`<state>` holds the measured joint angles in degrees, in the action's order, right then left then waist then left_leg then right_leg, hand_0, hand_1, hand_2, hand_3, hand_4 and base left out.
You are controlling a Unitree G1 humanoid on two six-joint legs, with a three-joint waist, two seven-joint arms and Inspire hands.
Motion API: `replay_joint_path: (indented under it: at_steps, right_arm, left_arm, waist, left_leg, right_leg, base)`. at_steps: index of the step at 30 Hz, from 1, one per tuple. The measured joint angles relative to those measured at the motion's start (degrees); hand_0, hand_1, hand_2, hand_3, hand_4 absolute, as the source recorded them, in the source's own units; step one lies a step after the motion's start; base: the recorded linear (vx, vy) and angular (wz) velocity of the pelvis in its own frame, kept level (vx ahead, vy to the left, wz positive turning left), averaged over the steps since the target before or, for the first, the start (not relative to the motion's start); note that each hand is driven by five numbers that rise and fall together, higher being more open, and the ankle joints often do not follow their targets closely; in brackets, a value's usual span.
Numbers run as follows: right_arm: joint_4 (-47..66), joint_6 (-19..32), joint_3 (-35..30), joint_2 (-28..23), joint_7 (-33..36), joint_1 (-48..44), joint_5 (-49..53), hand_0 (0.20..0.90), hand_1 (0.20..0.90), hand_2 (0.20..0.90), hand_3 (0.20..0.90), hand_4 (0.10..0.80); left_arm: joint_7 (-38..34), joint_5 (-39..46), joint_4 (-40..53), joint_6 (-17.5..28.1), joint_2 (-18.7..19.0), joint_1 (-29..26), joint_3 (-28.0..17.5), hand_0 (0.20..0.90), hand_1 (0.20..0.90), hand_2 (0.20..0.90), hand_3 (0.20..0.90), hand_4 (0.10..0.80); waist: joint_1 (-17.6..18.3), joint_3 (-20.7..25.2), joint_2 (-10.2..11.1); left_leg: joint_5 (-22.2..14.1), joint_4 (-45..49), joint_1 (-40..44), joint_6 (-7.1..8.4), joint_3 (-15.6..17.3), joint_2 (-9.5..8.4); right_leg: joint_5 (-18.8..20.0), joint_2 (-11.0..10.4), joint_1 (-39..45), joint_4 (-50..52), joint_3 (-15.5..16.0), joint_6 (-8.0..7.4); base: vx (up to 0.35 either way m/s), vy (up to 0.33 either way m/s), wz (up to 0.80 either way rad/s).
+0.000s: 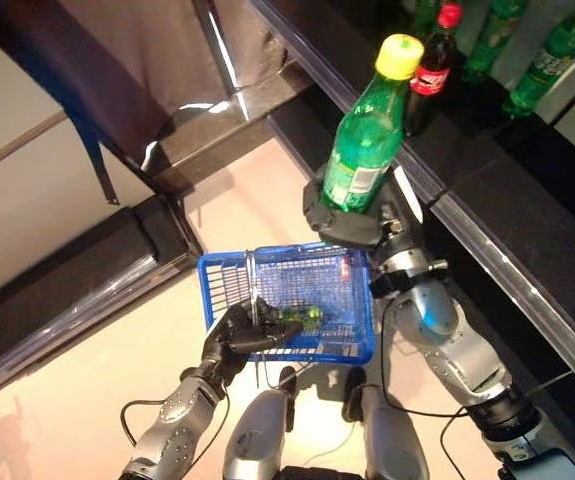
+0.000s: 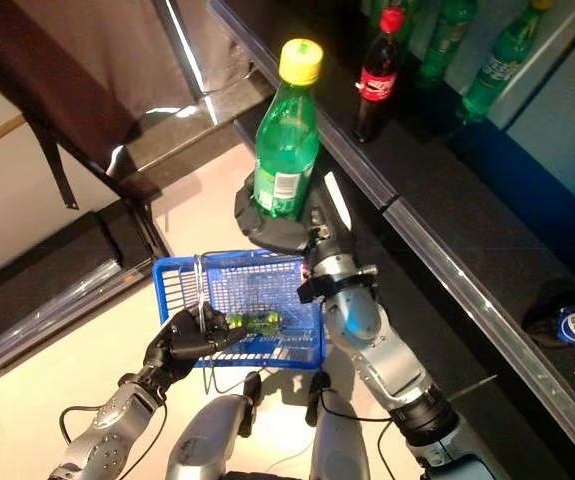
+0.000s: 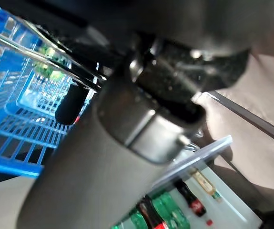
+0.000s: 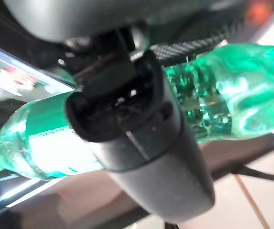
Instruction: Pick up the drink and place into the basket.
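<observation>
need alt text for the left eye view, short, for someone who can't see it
The robot's right hand holds a green bottle with a yellow cap upright beside a dark shelf. Its left hand grips the handle of a blue basket lower down, with a green item already inside.

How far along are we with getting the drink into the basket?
Pick-up looks done: the right hand grips the green bottle, lifted off the shelf. The left hand holds the blue basket by its handle; something green already lies inside. Left: lower the bottle in and release.
</observation>
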<state>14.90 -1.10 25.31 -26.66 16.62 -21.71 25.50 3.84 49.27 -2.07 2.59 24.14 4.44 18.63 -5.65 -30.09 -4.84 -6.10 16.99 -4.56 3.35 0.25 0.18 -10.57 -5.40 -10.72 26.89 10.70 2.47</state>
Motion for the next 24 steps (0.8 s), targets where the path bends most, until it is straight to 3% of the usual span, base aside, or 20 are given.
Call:
replay_joint_path:
  at_steps: [7, 12, 17, 24]
  right_arm:
    - [-5.41, -0.68, 2.97, 1.9, 1.85, 0.56, -0.05, 0.3, 0.3, 0.3, 0.2, 0.1]
    - [-10.89, -1.08, 4.32, 1.85, 2.06, 2.25, -0.01, 0.3, 0.3, 0.3, 0.2, 0.1]
    - [-12.73, -1.52, 6.42, 2.02, 2.2, 3.78, 0.44, 0.3, 0.3, 0.3, 0.2, 0.1]
    - [-12.97, -1.51, 6.51, 3.56, 4.29, 4.05, -0.13, 0.3, 0.3, 0.3, 0.2, 0.1]
  left_arm:
    - [2.96, 2.8, 6.84, 0.01, 4.53, -0.33, 0.14, 0.3, 0.3, 0.3, 0.2, 0.1]
    - [9.56, 5.73, 9.25, 0.02, 6.99, -0.73, 0.21, 0.3, 0.3, 0.3, 0.2, 0.1]
    - [16.17, 8.14, 11.13, -0.54, 8.33, -2.58, 0.96, 0.3, 0.3, 0.3, 0.2, 0.1]
    - [19.88, 13.5, 14.87, -2.62, 8.38, -4.32, 0.96, 0.3, 0.3, 0.3, 0.2, 0.1]
  waist:
    - [-0.51, 0.04, 0.07]
    - [-0.63, 0.06, 0.07]
    - [-0.57, 0.06, 0.07]
    - [-0.45, 0.36, 0.12]
  left_leg:
    - [0.2, 0.06, -0.1, -0.28, -0.71, -0.73]
    - [0.37, 0.07, -0.38, -0.36, -1.15, -0.9]
    - [0.42, 0.03, -0.31, -0.29, -1.27, -0.89]
    - [0.45, -0.13, 1.07, -0.26, -1.34, -1.0]
  right_leg:
    - [-0.27, -0.69, 0.04, 0.6, 0.3, -0.42]
    - [-0.31, -0.77, 0.02, 0.6, 0.25, -0.48]
    - [-0.29, -0.74, 0.12, 0.87, 0.31, -0.48]
    - [-0.63, -0.93, 1.38, 0.89, 0.36, -0.53]
  base:
    - [0.019, 0.002, 0.06]
    - [0.033, 0.001, 0.07]
    - [0.051, 0.011, 0.01]
    - [0.036, 0.005, 0.0]
